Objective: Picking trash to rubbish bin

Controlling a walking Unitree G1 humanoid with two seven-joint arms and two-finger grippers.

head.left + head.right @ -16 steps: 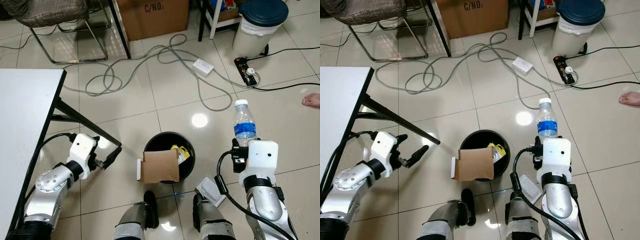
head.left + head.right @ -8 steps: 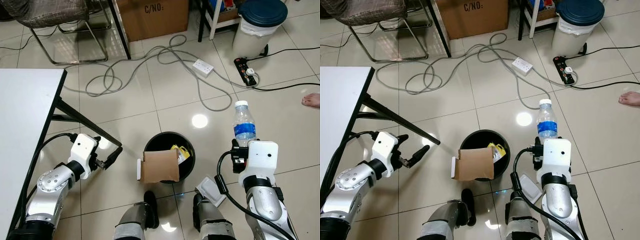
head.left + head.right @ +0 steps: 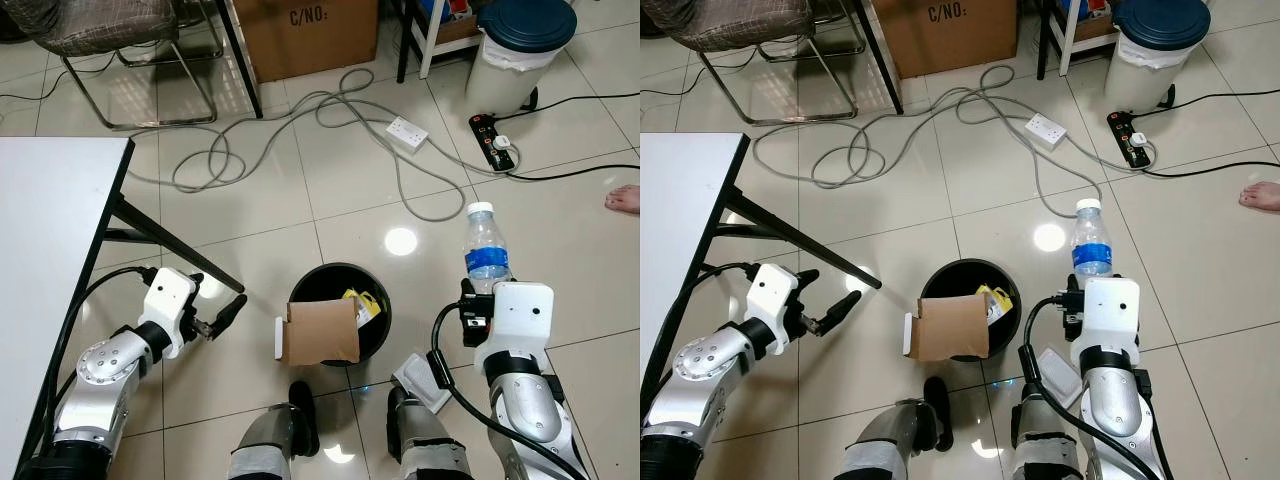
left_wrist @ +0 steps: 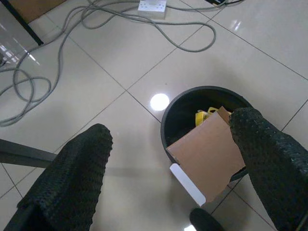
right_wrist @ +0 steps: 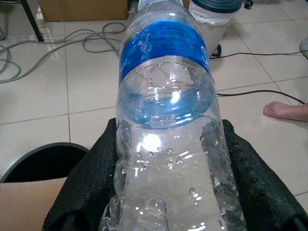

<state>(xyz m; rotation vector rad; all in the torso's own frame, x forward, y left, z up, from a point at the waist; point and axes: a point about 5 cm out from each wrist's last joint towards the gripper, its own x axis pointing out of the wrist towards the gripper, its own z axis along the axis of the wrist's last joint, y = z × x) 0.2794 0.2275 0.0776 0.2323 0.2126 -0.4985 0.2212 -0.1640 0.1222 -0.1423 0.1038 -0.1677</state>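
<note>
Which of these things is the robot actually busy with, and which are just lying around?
In use: plastic bottle held in right gripper; black bin; cardboard box resting on its rim.

Lying about: grey cables, power strip, white table, lidded bin, chair.

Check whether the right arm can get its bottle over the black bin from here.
Probably yes: the right tool holds the bottle just beside the bin, open floor between; cardboard covers part of the opening.

Bright, even indoor light from overhead. Round glare spot on the glossy floor tiles (image 3: 400, 241) near frame centre. Soft, short shadows. Head views sharp; fingers (image 4: 72, 183) blurred up close.
</note>
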